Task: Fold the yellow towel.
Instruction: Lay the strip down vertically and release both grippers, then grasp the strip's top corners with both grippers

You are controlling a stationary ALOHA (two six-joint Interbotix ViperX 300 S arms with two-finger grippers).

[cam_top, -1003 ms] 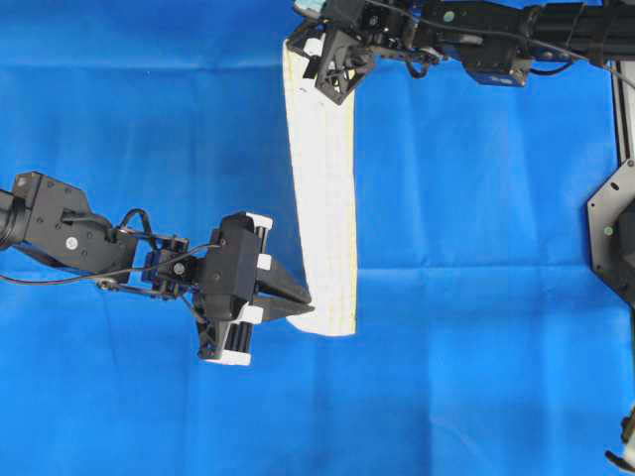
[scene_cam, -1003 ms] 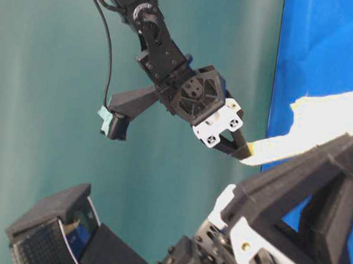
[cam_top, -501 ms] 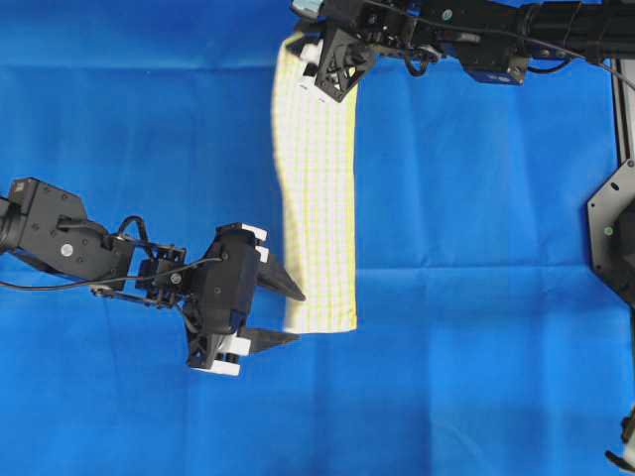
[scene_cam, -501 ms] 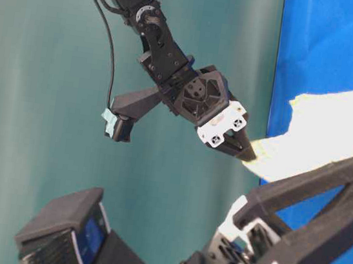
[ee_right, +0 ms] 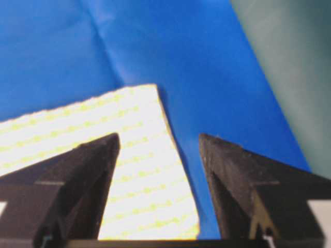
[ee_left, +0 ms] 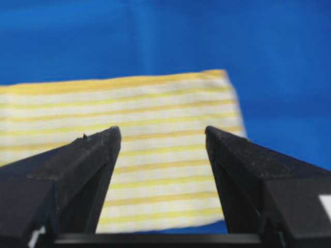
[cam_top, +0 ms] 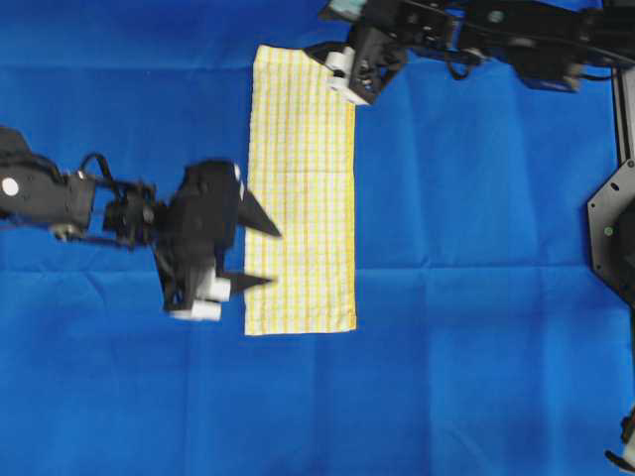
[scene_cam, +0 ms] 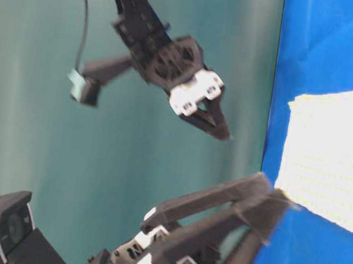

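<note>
The left gripper (cam_top: 260, 256) has its jaws spread apart with nothing between them. In the overhead view its tips point right, over the left long edge of the yellow towel (cam_top: 302, 193), toward the lower half of the cloth. In the left wrist view the striped cloth lies flat just beyond the parted tips, one corner in sight.

The right gripper (cam_top: 344, 71) also has its jaws apart and empty. It hangs over the towel's top right corner; the right wrist view shows that corner lying flat on the blue cloth (cam_top: 476, 297) between and beyond its tips. In the table-level view it clearly stands off the surface.

The towel lies as a narrow strip on the blue-covered tabletop, near the middle and slightly toward the top of the overhead view. Its long axis runs top to bottom of that view.

Judged from this, any further fold would bring one short end to the other along that axis. The right arm is nearer the top end, the left arm nearer the bottom end.
</note>
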